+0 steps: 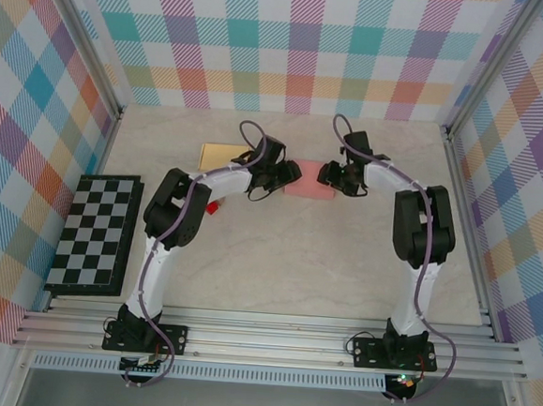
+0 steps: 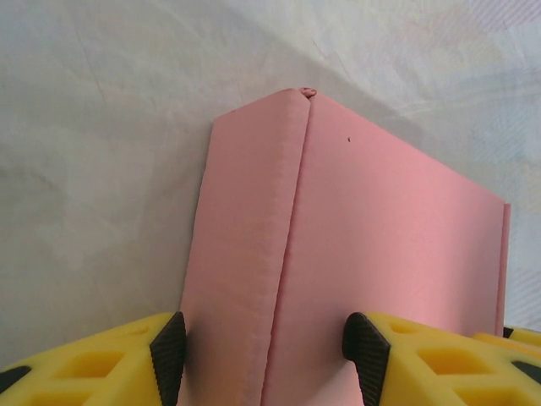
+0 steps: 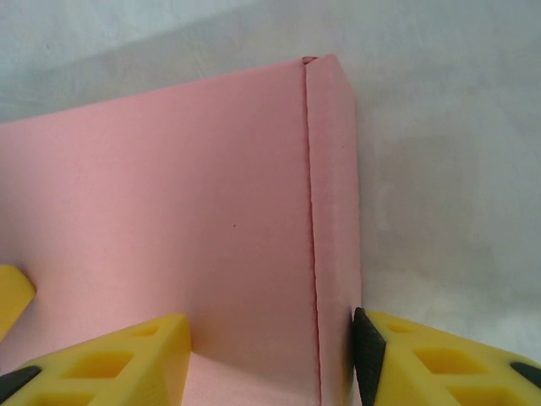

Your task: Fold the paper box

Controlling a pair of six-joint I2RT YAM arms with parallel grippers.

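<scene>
The pink paper box [image 1: 309, 181] lies flat at the back middle of the table, with a gripper at each end. My left gripper [image 1: 275, 177] straddles the box's left edge. In the left wrist view the box [image 2: 380, 245] shows its top face and a narrow side wall. There the left gripper [image 2: 266, 359] stands open, one pad at the side wall's outer edge and the other over the top face. My right gripper [image 1: 335, 177] straddles the right edge. In the right wrist view it [image 3: 270, 347] is open over the box [image 3: 169, 194], its right pad touching the narrow right wall.
A black-and-white chessboard [image 1: 95, 234] lies along the left wall. A tan flat sheet [image 1: 221, 155] rests behind the left arm, and a small red thing [image 1: 213, 207] sits by that arm's elbow. Checked walls close in the left, back and right sides.
</scene>
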